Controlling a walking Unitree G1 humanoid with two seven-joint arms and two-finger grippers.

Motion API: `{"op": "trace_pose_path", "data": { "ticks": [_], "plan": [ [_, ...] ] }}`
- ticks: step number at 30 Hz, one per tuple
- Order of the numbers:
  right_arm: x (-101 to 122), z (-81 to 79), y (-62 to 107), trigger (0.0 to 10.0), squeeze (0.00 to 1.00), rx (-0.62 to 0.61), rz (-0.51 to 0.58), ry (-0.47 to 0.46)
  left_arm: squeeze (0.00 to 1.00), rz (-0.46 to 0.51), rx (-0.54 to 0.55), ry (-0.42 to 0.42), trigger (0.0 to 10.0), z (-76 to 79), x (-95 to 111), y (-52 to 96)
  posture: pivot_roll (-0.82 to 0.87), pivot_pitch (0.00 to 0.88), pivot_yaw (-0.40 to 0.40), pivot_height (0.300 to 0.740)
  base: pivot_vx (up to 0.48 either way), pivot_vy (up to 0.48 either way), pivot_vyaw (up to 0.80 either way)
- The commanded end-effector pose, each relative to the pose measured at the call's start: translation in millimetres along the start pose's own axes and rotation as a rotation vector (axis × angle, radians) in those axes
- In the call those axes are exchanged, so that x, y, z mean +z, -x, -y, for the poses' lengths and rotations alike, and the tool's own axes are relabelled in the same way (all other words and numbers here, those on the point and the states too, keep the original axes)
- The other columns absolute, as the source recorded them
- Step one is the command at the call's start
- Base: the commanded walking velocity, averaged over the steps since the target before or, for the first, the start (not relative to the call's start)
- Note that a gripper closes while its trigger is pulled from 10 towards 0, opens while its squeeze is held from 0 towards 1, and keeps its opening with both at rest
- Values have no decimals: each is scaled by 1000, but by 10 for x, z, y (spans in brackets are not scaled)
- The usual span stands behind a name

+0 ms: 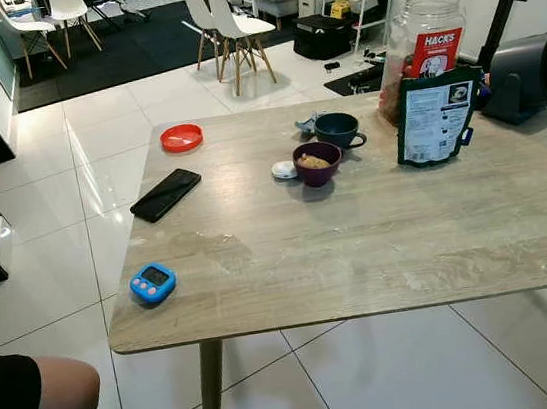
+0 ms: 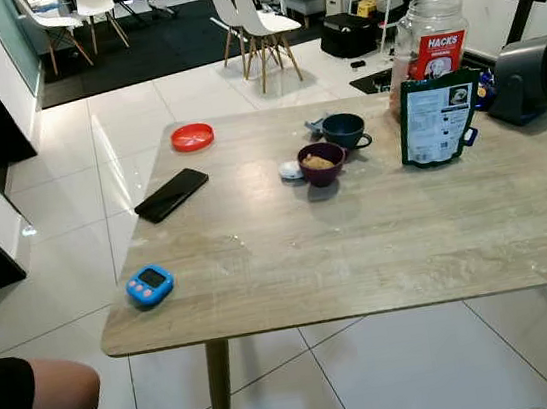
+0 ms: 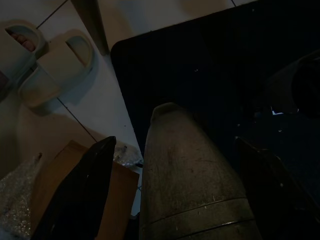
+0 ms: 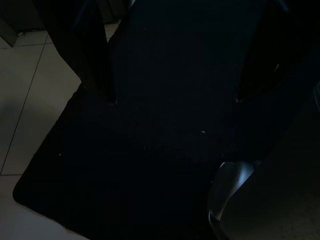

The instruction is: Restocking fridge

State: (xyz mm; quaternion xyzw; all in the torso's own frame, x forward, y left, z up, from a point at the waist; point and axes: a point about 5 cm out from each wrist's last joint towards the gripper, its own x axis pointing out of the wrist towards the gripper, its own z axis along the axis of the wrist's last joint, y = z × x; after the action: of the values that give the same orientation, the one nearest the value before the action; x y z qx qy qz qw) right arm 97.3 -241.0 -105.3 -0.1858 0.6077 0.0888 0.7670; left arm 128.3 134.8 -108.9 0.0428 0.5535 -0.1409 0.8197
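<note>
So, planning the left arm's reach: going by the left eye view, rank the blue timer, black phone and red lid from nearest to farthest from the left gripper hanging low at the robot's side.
1. Blue timer, table's near left edge.
2. Black phone, farther in, left side.
3. Red lid, far left corner.
The left gripper hangs over the floor.

A light wood-grain table (image 1: 381,251) is seen on white floor tiles. Laid on it are a blue timer (image 1: 153,282), a black phone (image 1: 165,194), a red lid (image 1: 182,137), a purple bowl (image 1: 317,162) beside a small white object (image 1: 283,170), perhaps a cap, a dark mug (image 1: 338,130), a green pouch (image 1: 433,116), a large jar (image 1: 426,41) and a grey device (image 1: 527,73).
</note>
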Motion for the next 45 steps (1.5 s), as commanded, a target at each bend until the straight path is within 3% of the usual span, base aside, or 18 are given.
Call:
{"op": "trace_pose_path", "data": {
  "ticks": [1,45],
  "plan": [
    [5,-21,-3,10000,0,8,0,-7,0,-90,18,14,10000,-86,-262,44,27,0,3,739,0,0,0],
    [3,-29,-4,10000,0,10,-1,-4,0,-91,16,10,10000,-90,-267,46,25,0,-2,739,0,0,0]
  ]
}}
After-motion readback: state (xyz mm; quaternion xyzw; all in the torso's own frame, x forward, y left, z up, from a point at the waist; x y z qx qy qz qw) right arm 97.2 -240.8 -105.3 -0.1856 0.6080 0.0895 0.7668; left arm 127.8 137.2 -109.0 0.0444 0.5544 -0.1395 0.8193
